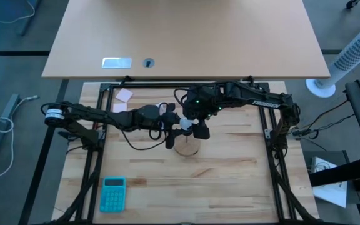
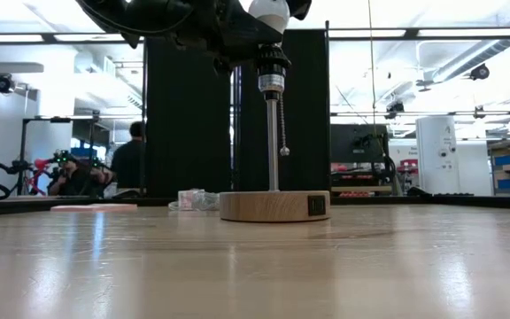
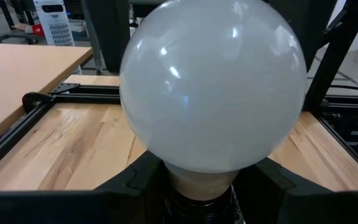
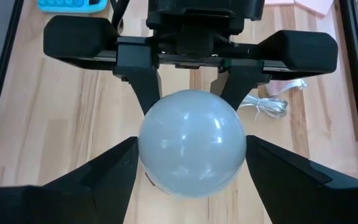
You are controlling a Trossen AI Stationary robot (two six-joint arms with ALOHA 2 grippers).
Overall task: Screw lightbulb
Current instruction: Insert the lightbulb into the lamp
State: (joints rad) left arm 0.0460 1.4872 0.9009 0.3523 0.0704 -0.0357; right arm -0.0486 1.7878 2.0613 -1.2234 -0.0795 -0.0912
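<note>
The bench [image 1: 230,181], pale wood planking inside a black frame, carries both dark arms, which meet near its middle over a round wooden disc [image 2: 274,206]. From the disc a thin metal post rises to a black socket [image 2: 272,66], with a pull chain hanging beside the post.

The lightbulb [image 4: 192,142] sits upright on top of that socket, high above the disc. The left claw [image 3: 197,180] comes in from the left side, and its fingers [image 3: 145,174] sit on either side of the bulb's neck where it meets the socket; whether they press on it or only flank it cannot be told. The right claw [image 4: 192,163] reaches in from the right and stands around the bulb's globe, its two fingers [image 4: 110,171] spread to the width of the globe and lying against its sides, so it appears to have hold of the bulb.

Beyond the bench, in the low view, the room is a bright workshop with ceiling strip lights, a black panel behind the post, and a person [image 2: 133,159] seated far off to the left. A second, paler tabletop [image 1: 186,37] lies on the far side.

Smaller things lie on the bench: a turquoise calculator [image 1: 112,193] at the near left, a pink note [image 1: 124,95] at the far left, and a crumpled clear wrapper [image 2: 195,199] just left of the disc.

The bulb is frosted white, round and smooth, with small bright highlights on its upper surface.
</note>
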